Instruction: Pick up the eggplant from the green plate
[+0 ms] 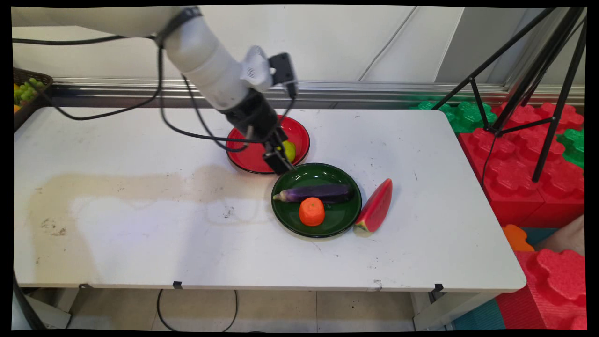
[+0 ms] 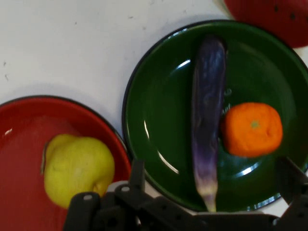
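White tabletop (image 1: 140, 234) carries 2 plates. Black two-finger gripper (image 1: 280, 161) hangs wide open and empty over the glossy dark-green plate (image 1: 285, 213), holding a purple eggplant (image 1: 318, 192) and orange tangerine (image 1: 311, 211). Yellow pear (image 2: 77, 168) sits in the red plate (image 1: 299, 133); a watermelon wedge (image 1: 375, 208) lies beside.

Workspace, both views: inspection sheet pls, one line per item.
Surface: white table with the arm's brownish shadow on its left half.
Things: green plate holds an eggplant and an orange; red plate holds a yellow pear; watermelon slice lies on the table at the green plate's right edge.
Clutter: basket of fruit at the far left.
Gripper: gripper open, empty, above the gap between the plates.
Cables: black cables hang from the arm.
Surroundings: tripod, red and green foam blocks at right.
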Action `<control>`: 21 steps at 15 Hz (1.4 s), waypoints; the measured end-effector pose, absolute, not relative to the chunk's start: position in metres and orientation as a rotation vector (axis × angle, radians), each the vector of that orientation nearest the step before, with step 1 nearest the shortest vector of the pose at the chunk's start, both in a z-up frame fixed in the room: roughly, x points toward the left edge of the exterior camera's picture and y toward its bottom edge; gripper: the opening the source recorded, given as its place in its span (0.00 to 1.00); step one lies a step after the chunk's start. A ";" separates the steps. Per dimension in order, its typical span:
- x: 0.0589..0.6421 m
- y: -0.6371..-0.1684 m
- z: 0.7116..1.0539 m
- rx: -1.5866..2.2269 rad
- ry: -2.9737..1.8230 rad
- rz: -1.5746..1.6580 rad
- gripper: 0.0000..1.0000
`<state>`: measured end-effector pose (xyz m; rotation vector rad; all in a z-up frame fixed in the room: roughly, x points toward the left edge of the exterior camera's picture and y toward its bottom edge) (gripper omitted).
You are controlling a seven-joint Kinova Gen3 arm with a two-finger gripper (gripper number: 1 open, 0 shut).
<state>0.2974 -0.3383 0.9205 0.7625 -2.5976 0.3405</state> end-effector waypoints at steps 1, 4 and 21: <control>0.291 -0.343 0.916 0.767 -2.600 0.343 1.00; 0.274 -0.358 0.902 0.773 -2.613 0.343 1.00; 0.213 -0.413 0.806 0.704 -2.650 0.260 1.00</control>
